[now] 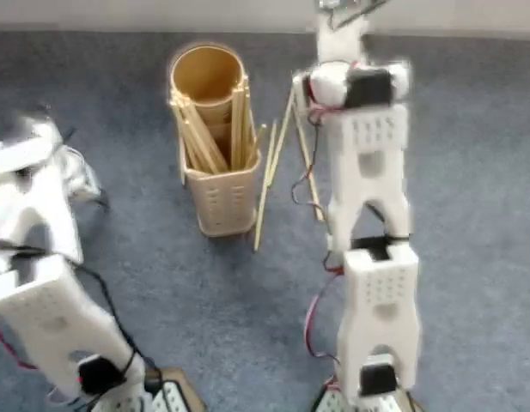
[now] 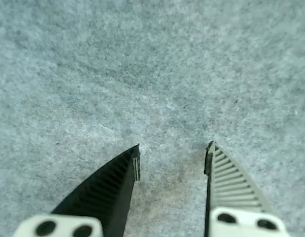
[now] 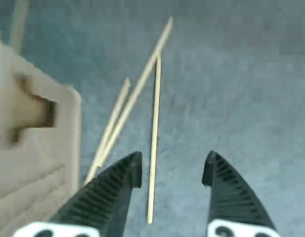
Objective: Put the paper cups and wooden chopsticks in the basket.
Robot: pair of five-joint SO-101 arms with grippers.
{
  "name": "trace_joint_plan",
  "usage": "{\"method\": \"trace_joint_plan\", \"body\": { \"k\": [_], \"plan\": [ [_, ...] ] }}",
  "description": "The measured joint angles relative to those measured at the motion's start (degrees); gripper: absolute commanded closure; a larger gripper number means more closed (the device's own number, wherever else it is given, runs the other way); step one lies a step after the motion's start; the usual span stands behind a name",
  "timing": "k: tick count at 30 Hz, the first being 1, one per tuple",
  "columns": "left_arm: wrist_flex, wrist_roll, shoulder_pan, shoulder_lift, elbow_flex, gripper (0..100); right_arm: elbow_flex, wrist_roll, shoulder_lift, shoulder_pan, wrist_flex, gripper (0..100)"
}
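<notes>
Your right pincer (image 3: 173, 157) hangs released just beside the basket (image 1: 222, 202); centre its jaws across one loose chopstick (image 3: 154, 123) lying beside the basket wall and lower squarely before clenching; the left pincer (image 2: 173, 146) is released, well apart from the basket, holding nothing

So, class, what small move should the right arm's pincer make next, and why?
Probably lower the right pincer and close it on the loose chopstick. Its jaws stand open with that stick lying on the carpet between them, outside the basket, which already holds a paper cup.
</notes>
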Motion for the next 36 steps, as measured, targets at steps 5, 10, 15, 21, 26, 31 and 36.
{"method": "trace_joint_plan", "body": {
  "k": [5,10,15,21,26,31,36],
  "plan": [
    [0.0,0.0,0.0,0.0,0.0,77,1.4,-1.8,7.0,-0.1,-5.0,91.6],
    [0.0,0.0,0.0,0.0,0.0,77,-2.1,-2.1,6.9,-0.1,-2.4,89.0],
    [0.0,0.0,0.0,0.0,0.0,77,-4.7,-2.1,6.9,-0.2,3.1,81.5],
    [0.0,0.0,0.0,0.0,0.0,77,-5.6,-0.3,6.9,-2.7,7.1,81.0],
    [0.0,0.0,0.0,0.0,0.0,77,-0.9,1.8,6.9,-7.4,7.2,81.0],
    [0.0,0.0,0.0,0.0,0.0,77,-0.4,1.9,6.9,-11.0,7.2,81.0],
    [0.0,0.0,0.0,0.0,0.0,77,-0.4,1.9,6.9,-17.7,7.2,81.0]
  ]
}}
